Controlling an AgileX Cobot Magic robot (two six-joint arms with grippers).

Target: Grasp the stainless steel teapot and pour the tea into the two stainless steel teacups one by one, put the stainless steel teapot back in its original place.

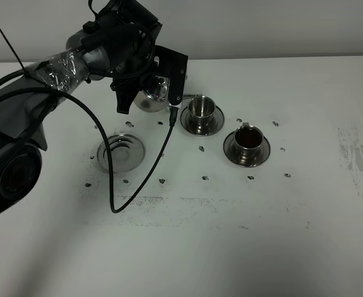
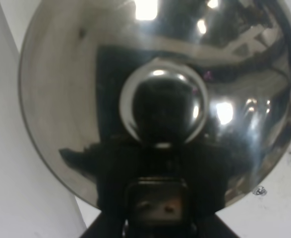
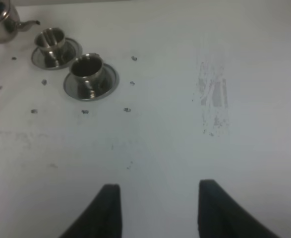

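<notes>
The stainless steel teapot hangs above the table at the back, and its thin spout points toward the rear teacup on its saucer. My left gripper is shut on the teapot's handle. In the left wrist view the domed lid and its knob fill the frame. The front teacup holds dark tea and stands on its saucer. The teapot's ridged saucer lies bare at the left. My right gripper is open and empty, far from the cups.
A black cable hangs from the left arm and loops over the table in front of the bare saucer. Small dark specks dot the white table. A grey scuffed patch lies at the right.
</notes>
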